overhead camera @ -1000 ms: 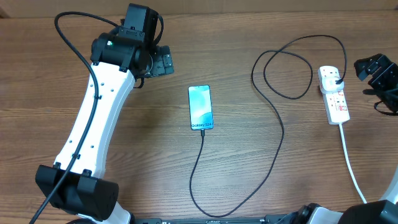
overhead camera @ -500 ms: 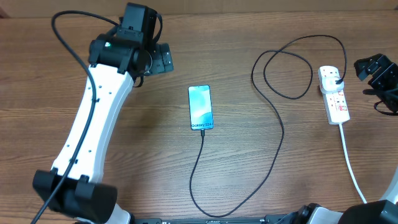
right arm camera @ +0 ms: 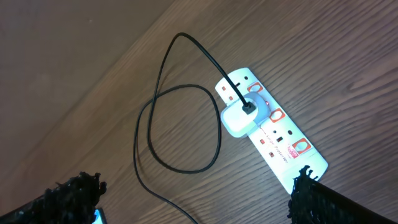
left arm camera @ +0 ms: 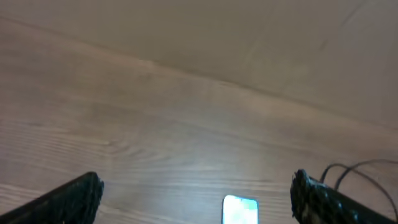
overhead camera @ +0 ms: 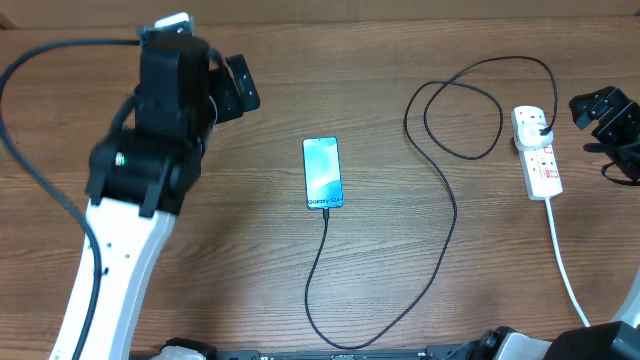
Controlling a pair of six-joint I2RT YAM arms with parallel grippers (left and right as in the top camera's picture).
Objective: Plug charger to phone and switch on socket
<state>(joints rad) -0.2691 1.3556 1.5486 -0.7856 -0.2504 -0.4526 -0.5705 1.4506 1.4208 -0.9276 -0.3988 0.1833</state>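
Note:
The phone [overhead camera: 322,172] lies flat mid-table with its teal screen lit; it also shows at the bottom of the left wrist view [left arm camera: 240,210]. The charger's thin black cable [overhead camera: 452,215] runs from the phone's near edge in a long loop to a white adapter [right arm camera: 239,118] plugged into the white socket strip [overhead camera: 540,160], which also shows in the right wrist view [right arm camera: 280,134]. My left gripper [overhead camera: 248,88] is open and empty, raised at the far left, well away from the phone. My right gripper [overhead camera: 592,110] is open and empty just right of the strip.
The strip's thick white cord [overhead camera: 565,265] runs toward the near right edge. My left arm [overhead camera: 120,230] covers the left side of the table. The cable's slack loop [right arm camera: 180,130] lies beside the strip.
My left arm has swung left and risen toward the camera, carrying its open gripper a little farther from the phone. The right arm, phone, cable and strip have not moved.

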